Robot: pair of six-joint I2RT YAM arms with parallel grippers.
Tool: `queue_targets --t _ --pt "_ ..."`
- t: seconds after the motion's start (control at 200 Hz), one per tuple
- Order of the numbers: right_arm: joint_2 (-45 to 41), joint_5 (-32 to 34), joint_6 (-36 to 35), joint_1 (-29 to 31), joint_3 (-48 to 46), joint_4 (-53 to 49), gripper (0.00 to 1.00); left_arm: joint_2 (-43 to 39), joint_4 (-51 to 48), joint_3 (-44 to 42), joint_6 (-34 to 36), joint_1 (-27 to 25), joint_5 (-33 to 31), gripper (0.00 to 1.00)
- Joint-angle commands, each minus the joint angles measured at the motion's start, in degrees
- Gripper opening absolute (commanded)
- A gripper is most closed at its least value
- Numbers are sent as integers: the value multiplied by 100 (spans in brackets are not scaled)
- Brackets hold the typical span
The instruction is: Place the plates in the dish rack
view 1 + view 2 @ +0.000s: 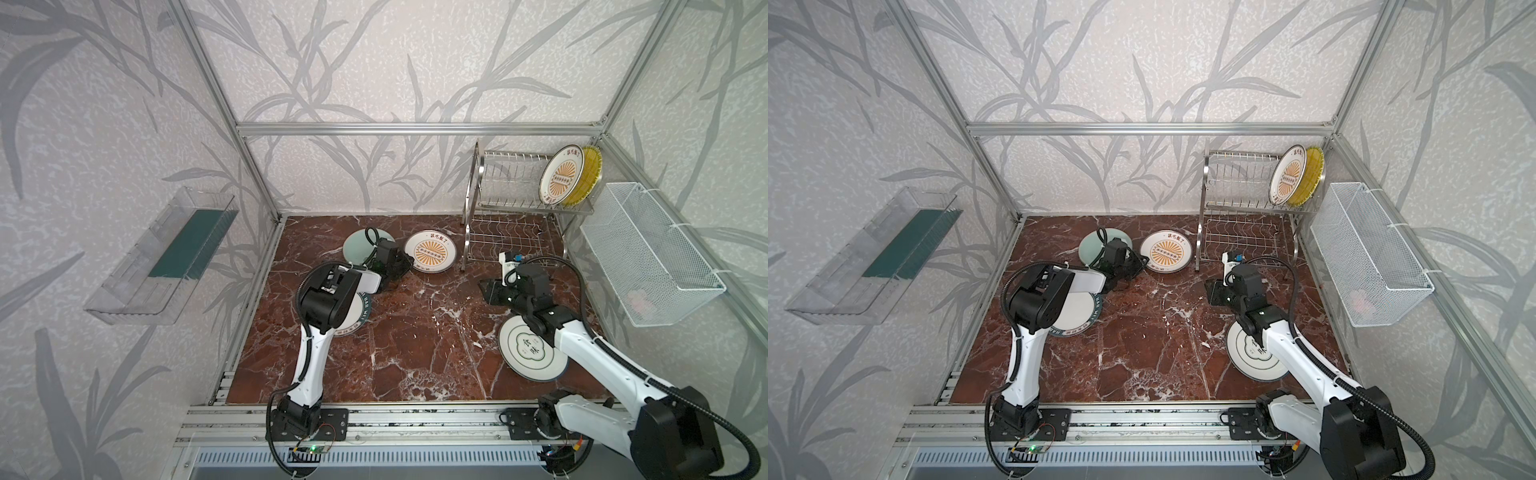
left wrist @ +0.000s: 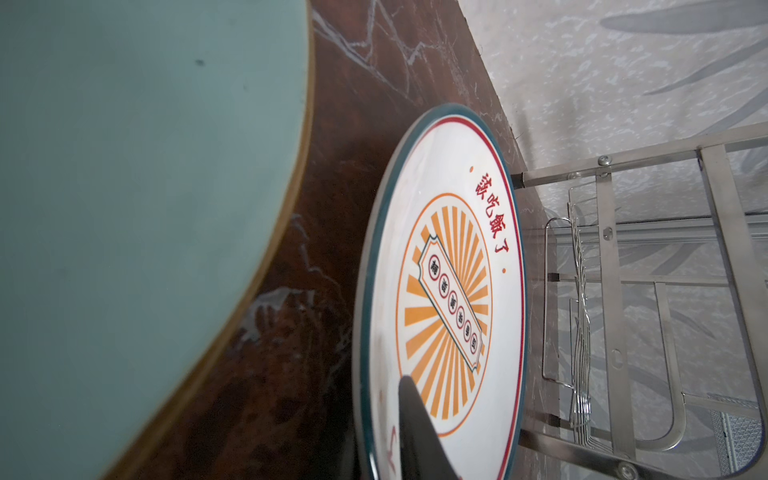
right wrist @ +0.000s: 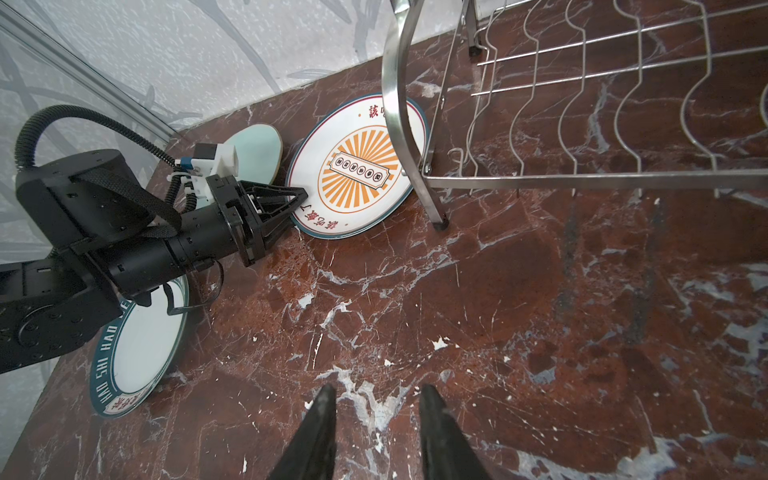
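At twelve o'clock on the marble table [image 1: 415,353], a white sunburst plate [image 1: 432,249] lies just beside the dish rack [image 1: 471,199], whose upper tier at two o'clock holds a second sunburst plate [image 1: 561,176] and a yellow ribbed plate [image 1: 592,174] on edge. The left gripper [image 3: 301,203] brackets the lying plate's eight-o'clock rim, one finger [image 2: 419,428] on its face, though whether it truly pinches I cannot tell. The right gripper [image 3: 378,390] hangs spread and empty above bare marble toward three o'clock.

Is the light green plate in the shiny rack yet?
No, the pale green plate lies on the tabletop, apart from the dish rack.
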Motion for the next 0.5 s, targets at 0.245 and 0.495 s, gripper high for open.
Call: queue_targets --t 0.245,0.495 --pt "-104 23 41 -20 -54 27 34 240 -228 -94 -68 44 -114 14" --pt "-137 25 49 -19 -54 8 34 229 -155 -147 -93 63 -105 13"
